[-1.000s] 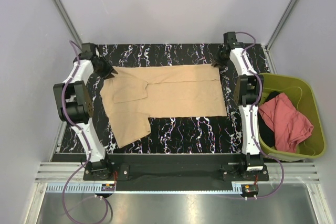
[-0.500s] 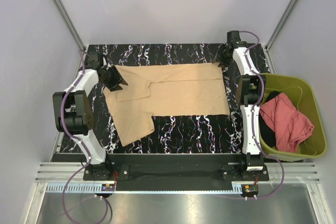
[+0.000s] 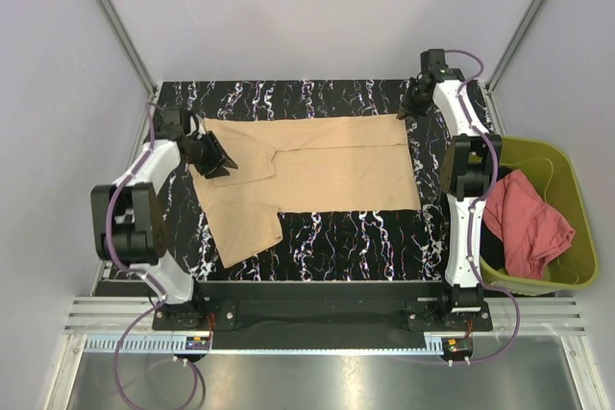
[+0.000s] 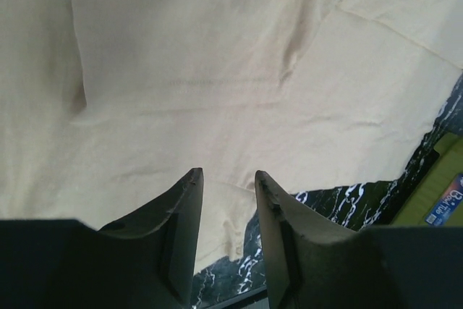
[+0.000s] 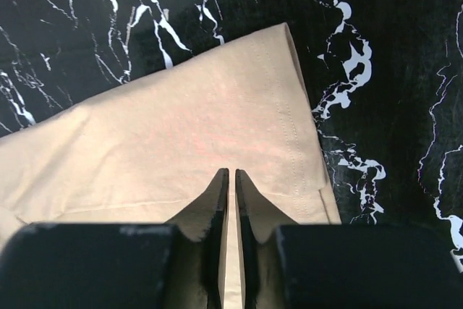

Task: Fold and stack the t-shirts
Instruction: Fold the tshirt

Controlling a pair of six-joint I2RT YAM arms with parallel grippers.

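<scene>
Setting: robotics lab test cell. Evidence — left arm and right arm bolted side by side to a black base plate at the near edge of a marble-patterned table; plain pale enclosure walls; bare aluminium corner struts; slotted aluminium rail along the front.

One tan t-shirt, one salmon-red t-shirt, one black t-shirt (three in all), one olive-green bin

Left end effector jaws apart, right end effector jaws nearly together
</scene>
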